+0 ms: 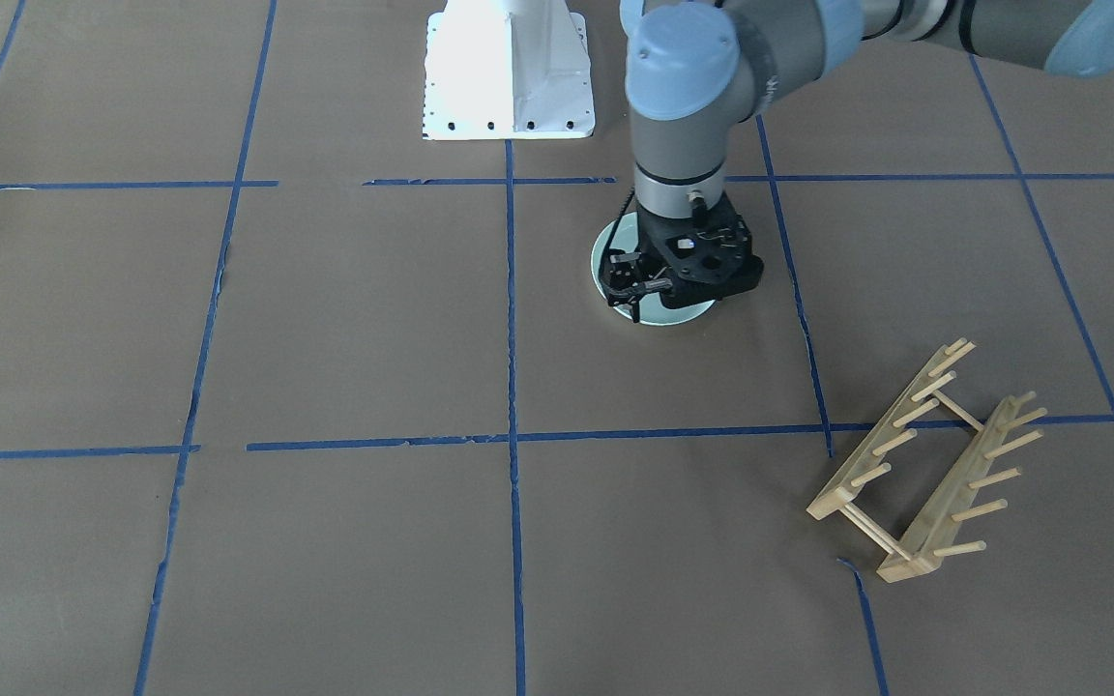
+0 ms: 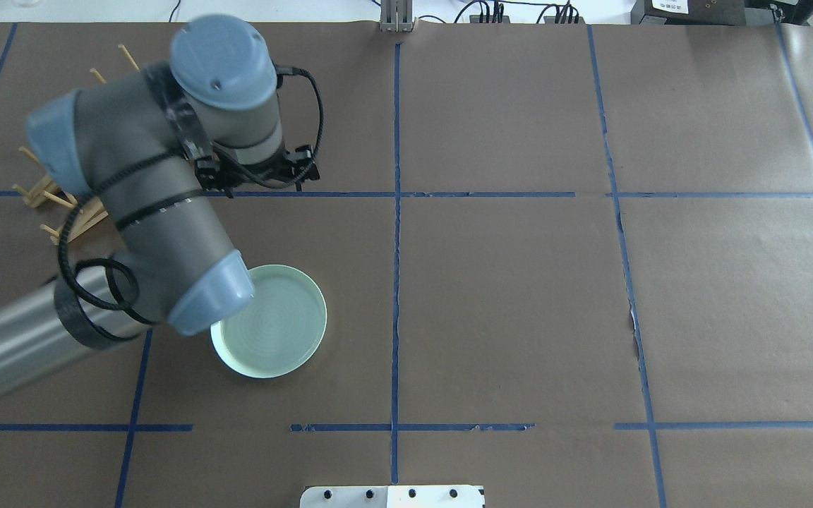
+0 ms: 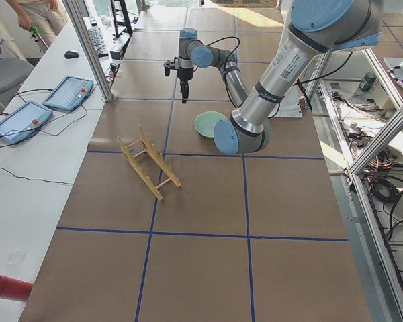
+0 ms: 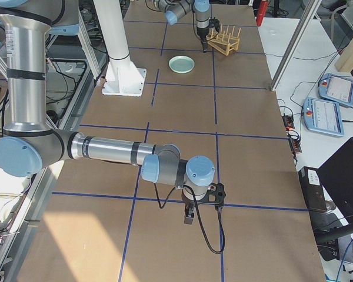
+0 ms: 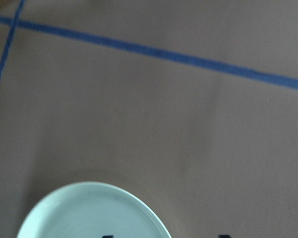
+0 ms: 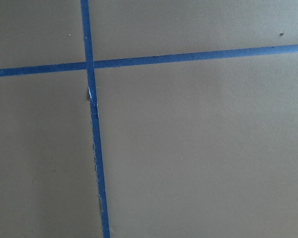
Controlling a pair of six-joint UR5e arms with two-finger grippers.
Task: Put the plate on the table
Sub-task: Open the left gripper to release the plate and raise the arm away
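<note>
The pale mint-green plate [image 2: 279, 324] lies flat on the brown-paper table [image 2: 519, 282], just left of the centre tape line. It also shows in the front view [image 1: 659, 317] and the left wrist view [image 5: 89, 213]. My left gripper [image 3: 183, 98] hangs fingers-down, well above the table and slightly beyond the plate, touching nothing. In the left wrist view its two fingertips [image 5: 223, 236] stand wide apart with nothing between them. My right gripper [image 4: 189, 216] hovers low over bare table far from the plate; I cannot tell if it is open or shut.
A light wooden peg rack [image 1: 924, 464] stands on the table on my left side, apart from the plate. The white robot base [image 1: 509, 77] sits at my table edge. Blue tape lines cross the paper.
</note>
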